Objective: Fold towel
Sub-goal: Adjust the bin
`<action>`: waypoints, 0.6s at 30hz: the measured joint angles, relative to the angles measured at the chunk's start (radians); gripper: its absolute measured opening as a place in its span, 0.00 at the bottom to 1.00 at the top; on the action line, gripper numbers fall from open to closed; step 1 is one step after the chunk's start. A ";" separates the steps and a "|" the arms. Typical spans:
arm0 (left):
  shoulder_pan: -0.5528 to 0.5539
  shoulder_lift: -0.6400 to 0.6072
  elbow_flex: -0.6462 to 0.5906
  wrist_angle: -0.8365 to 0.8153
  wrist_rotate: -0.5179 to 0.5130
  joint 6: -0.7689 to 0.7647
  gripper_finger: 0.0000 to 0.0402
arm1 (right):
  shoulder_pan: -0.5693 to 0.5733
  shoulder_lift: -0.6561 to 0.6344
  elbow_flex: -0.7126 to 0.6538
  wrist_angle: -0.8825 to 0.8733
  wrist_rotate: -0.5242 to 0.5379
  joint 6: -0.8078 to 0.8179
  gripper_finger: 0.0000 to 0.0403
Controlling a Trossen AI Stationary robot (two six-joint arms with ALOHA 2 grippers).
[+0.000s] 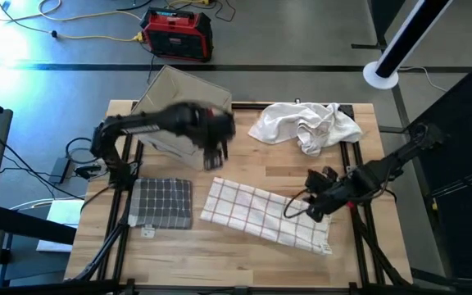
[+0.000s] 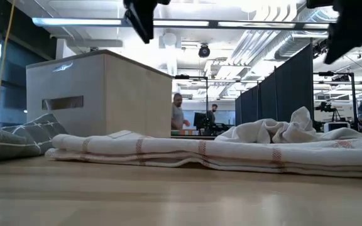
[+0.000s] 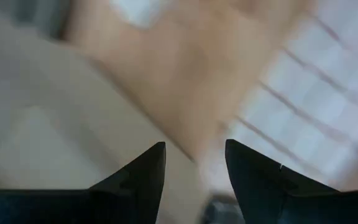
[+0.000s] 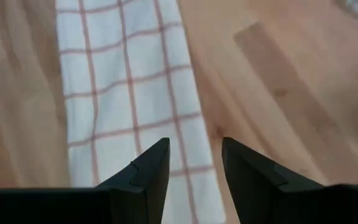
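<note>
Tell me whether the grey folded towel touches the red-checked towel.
Apart. The high view shows bare wood between the grey folded towel and the red-checked towel; they lie side by side on the table.

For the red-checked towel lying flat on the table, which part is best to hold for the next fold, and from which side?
Probably a corner at the short end of the red-checked towel beneath the right tool, approached from above. The towel lies flat in a long strip, so only its edges offer something to pinch. This end is closest to the right tool, which hovers open over it.

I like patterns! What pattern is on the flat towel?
White with red checks on the towel, clearest in right wrist view.
</note>
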 joint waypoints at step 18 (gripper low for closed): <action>0.277 0.066 -0.230 0.168 0.183 -0.175 0.37 | -0.059 0.001 0.000 0.030 0.058 -0.178 0.33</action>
